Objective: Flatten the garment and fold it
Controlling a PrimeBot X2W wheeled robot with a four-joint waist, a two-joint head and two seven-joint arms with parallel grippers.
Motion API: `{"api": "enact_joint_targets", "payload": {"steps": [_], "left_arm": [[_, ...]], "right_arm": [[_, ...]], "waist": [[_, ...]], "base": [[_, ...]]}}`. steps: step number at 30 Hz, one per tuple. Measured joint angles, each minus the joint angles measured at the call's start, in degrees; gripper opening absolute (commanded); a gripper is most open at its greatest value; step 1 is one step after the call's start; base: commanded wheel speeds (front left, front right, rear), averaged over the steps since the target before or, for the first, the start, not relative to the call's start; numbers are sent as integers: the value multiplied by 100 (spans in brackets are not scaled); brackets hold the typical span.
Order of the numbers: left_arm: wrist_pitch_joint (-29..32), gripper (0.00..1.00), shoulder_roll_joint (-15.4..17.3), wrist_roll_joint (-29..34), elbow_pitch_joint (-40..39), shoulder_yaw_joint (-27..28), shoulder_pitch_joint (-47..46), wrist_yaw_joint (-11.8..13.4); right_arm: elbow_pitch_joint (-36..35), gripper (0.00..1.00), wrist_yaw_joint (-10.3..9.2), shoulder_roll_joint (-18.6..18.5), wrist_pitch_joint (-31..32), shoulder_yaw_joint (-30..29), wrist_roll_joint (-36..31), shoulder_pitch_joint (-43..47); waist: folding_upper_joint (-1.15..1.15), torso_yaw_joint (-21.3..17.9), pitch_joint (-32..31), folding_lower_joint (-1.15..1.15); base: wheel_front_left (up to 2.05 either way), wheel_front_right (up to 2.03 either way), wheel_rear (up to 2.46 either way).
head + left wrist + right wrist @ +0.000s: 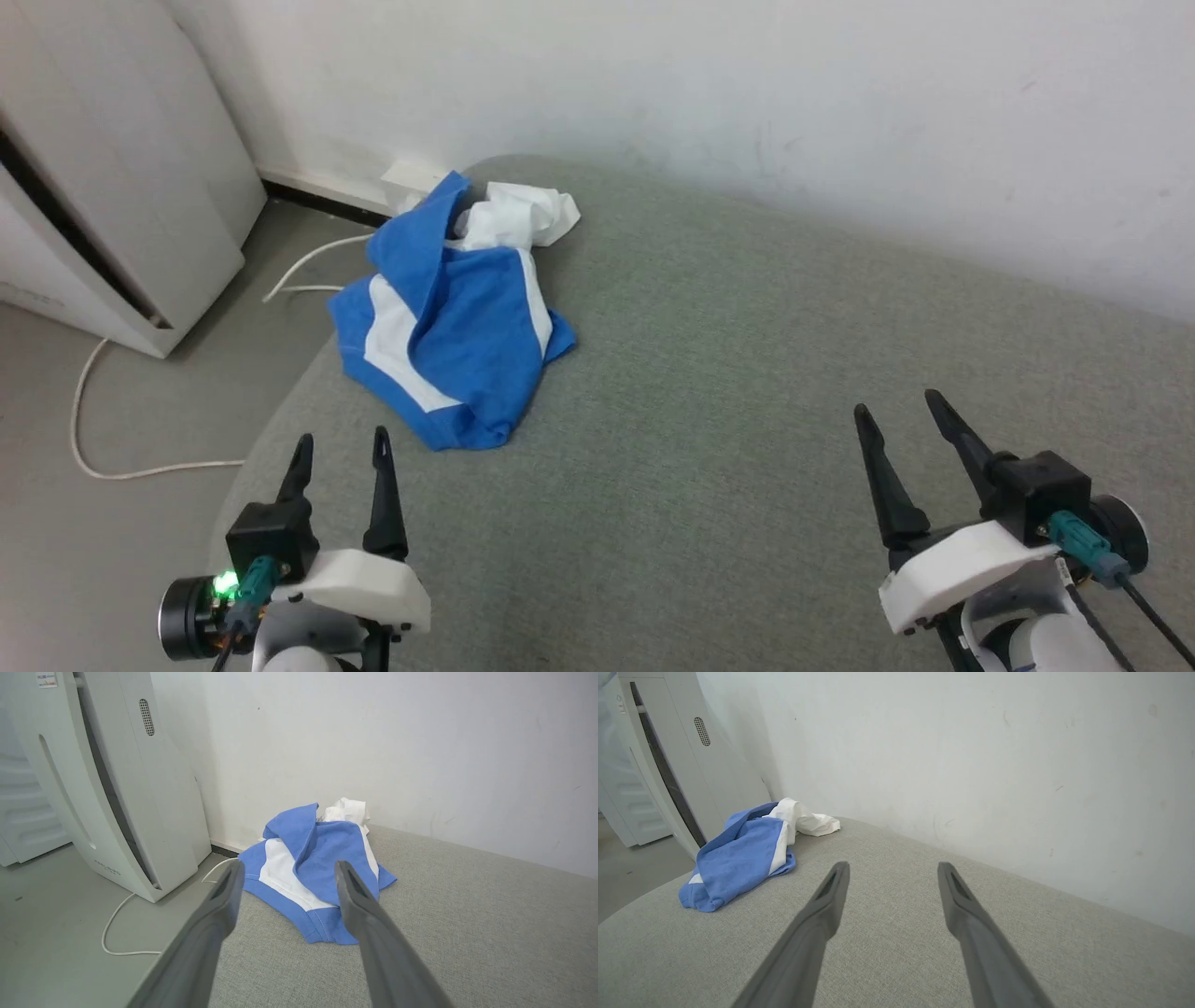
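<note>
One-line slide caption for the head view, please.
Crumpled garment on the grey cushioned surface; left tool and right tool open, both short of it.

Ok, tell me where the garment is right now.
The garment lies crumpled at the head view's upper left, near the far-left edge of the grey padded surface, just ahead of the left gripper.

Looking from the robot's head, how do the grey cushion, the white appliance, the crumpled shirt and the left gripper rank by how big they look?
1. grey cushion, by far.
2. white appliance, then the clearly smaller crumpled shirt; the appliance is cut off at the edge.
3. left gripper, though nearness to the camera inflates it.
</note>
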Motion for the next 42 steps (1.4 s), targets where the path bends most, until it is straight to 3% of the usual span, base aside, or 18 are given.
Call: {"api": "enact_joint_targets", "payload": {"steps": [34,42], "left_arm": [[-403,100,157,-414,342,-79,-170,247],[-175,100,305,-871,797,-131,-1384,-319]], "right_arm": [[192,100,-1,7,-254,112,193,-234],[-9,100,-1,13,-96,116,25,-551]], "waist": [[0,992,120,0],[0,972,608,0]], "base": [[0,0,0],[0,0,0]]}}
